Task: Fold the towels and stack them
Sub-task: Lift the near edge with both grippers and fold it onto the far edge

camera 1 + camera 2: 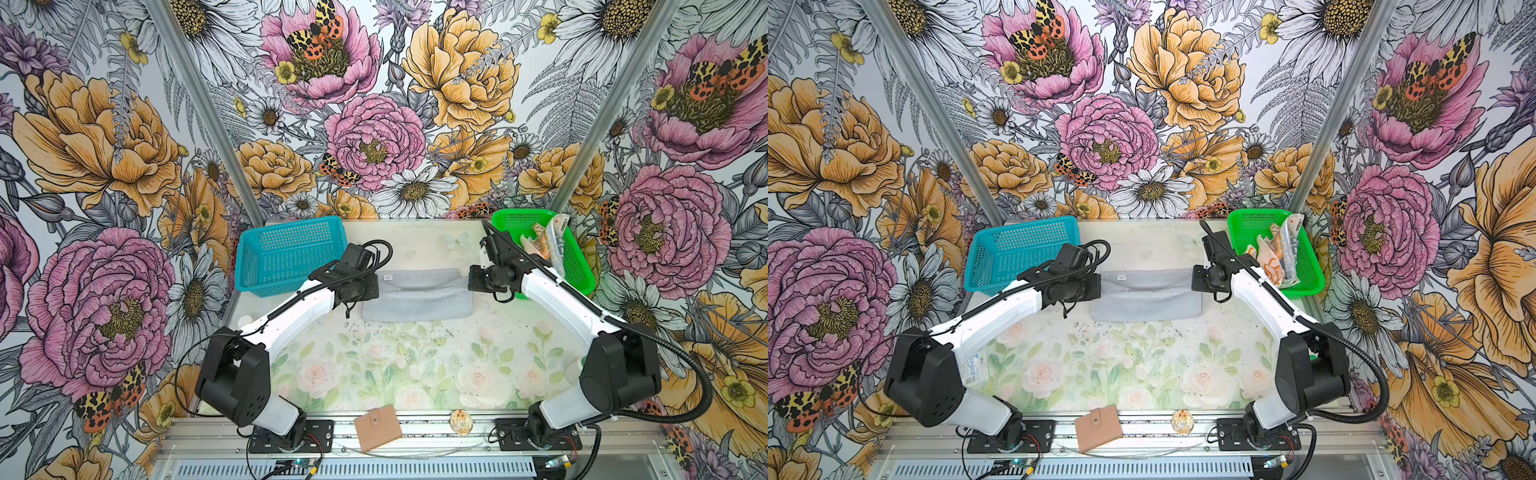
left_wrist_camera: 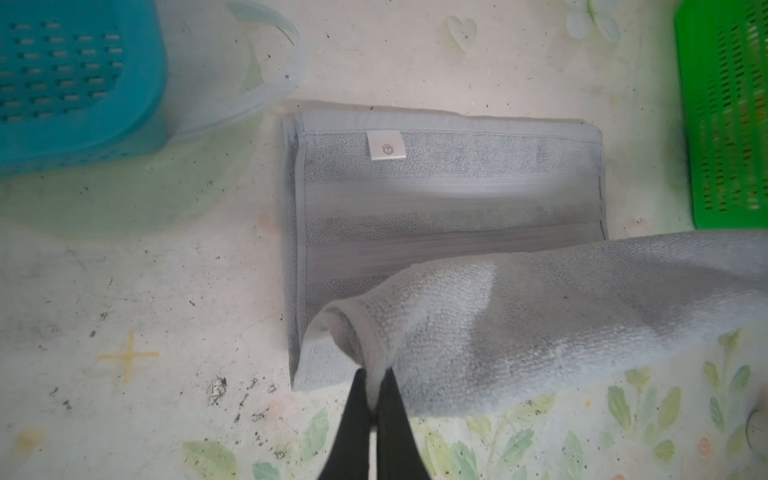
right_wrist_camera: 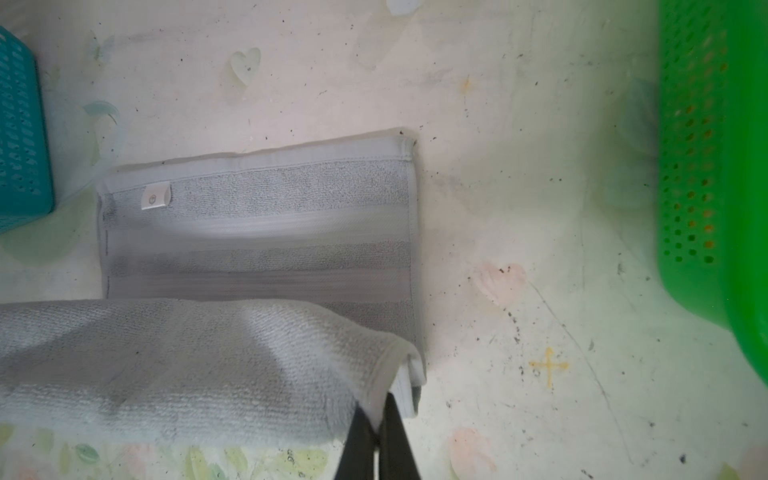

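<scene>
The left tool (image 2: 375,386) and right tool (image 3: 376,409) were each clamped on one corner of the grey towel (image 1: 417,301), holding that edge raised above the portion lying flat on the counter (image 1: 415,374).

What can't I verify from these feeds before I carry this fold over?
Both top views: the left arm and right arm hide where the left gripper and right gripper pinch the grey towel.
Wrist views: blur smears the towel's flat middle; its label logo is too small to read.
A top view: the right arm covers part of the orange-and-cream towel and lettered towel in the green basket; folds unclear.
</scene>
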You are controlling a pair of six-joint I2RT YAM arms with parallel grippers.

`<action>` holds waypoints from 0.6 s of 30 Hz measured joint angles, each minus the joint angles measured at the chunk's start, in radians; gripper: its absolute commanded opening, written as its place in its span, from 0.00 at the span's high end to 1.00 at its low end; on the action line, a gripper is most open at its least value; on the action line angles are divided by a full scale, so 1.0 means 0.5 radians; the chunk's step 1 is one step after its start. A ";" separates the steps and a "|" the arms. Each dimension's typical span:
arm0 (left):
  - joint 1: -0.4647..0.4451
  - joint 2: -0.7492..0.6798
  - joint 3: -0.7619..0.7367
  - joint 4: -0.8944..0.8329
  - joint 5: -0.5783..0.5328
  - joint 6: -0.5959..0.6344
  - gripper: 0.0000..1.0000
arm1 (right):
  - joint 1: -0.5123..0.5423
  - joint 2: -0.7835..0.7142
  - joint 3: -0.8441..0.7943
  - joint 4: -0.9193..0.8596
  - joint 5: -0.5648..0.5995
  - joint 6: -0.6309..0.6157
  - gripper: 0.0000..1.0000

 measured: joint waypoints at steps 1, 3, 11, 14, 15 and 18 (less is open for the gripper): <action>0.008 0.047 0.016 0.014 0.003 0.007 1.00 | -0.003 0.054 0.014 0.023 -0.007 -0.014 1.00; 0.023 0.127 0.034 0.042 0.004 0.013 1.00 | -0.013 0.142 0.033 0.050 -0.017 -0.039 1.00; 0.070 0.317 0.042 0.115 -0.003 0.027 1.00 | -0.024 0.340 0.073 0.127 -0.022 -0.098 1.00; 0.078 0.323 0.042 0.137 -0.014 0.027 1.00 | -0.024 0.394 0.130 0.149 -0.022 -0.117 1.00; 0.078 0.323 0.044 0.143 -0.022 0.027 1.00 | -0.024 0.409 0.147 0.157 -0.021 -0.120 1.00; 0.082 0.323 0.053 0.169 -0.040 0.027 1.00 | -0.024 0.441 0.188 0.171 -0.014 -0.139 1.00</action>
